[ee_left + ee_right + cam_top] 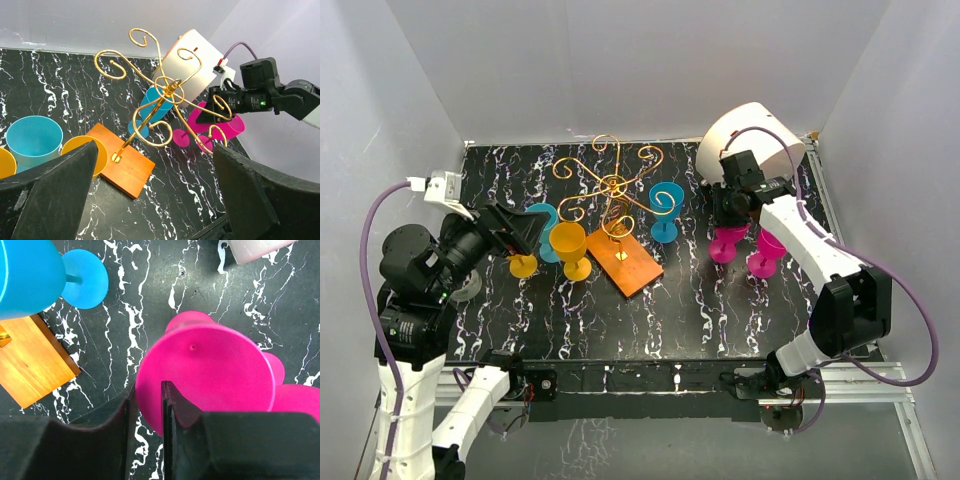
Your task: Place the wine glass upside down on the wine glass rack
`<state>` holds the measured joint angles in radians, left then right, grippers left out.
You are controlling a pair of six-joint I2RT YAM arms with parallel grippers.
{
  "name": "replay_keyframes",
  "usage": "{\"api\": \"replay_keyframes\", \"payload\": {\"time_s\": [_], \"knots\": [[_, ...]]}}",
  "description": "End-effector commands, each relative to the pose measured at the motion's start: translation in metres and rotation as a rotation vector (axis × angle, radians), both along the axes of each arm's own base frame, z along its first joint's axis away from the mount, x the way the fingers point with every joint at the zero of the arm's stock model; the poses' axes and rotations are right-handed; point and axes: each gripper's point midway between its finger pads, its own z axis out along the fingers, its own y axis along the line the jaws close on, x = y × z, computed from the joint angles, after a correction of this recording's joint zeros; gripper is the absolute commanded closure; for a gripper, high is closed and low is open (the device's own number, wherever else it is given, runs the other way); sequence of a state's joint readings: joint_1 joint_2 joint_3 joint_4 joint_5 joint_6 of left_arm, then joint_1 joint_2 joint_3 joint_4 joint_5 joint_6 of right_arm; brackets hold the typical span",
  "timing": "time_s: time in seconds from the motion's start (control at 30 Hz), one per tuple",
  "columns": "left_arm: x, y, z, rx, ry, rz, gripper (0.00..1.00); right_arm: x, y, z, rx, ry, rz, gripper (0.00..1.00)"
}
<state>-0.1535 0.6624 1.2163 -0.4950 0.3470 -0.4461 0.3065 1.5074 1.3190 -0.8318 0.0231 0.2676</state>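
While left jaws gape empty, right jaws straddle the magenta wine glass (pixel 215 365) rim (narrowed; grip unclear), right of the wine glass rack (pixel 625 262).

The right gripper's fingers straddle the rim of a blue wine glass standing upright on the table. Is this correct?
Only the colour is wrong. The right gripper straddles the rim of a magenta wine glass, not a blue one, as the right wrist view shows; it stands upright on the table.
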Motion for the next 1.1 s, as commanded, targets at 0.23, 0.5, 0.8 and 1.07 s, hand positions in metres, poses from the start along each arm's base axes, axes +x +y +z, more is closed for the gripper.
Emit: {"api": "replay_keyframes", "payload": {"time_s": [0.23, 0.5, 0.8, 1.07], "knots": [[-0.005, 0.001, 0.029, 0.014, -0.073, -0.006, 0.01, 0.018, 0.0, 0.032, -0.128, -0.132, -0.021, 1.0], [-0.013, -0.004, 0.051, -0.022, -0.099, -0.032, 0.01, 0.004, 0.013, 0.08, 0.003, -0.247, -0.051, 1.0], [-0.031, -0.033, 0.086, -0.096, -0.153, -0.233, 0.01, -0.024, 0.006, 0.189, 0.255, -0.577, -0.135, 1.0], [-0.054, -0.064, 0.136, -0.263, -0.195, -0.505, 0.01, -0.068, 0.005, 0.305, 0.574, -0.96, -0.098, 1.0]]}}
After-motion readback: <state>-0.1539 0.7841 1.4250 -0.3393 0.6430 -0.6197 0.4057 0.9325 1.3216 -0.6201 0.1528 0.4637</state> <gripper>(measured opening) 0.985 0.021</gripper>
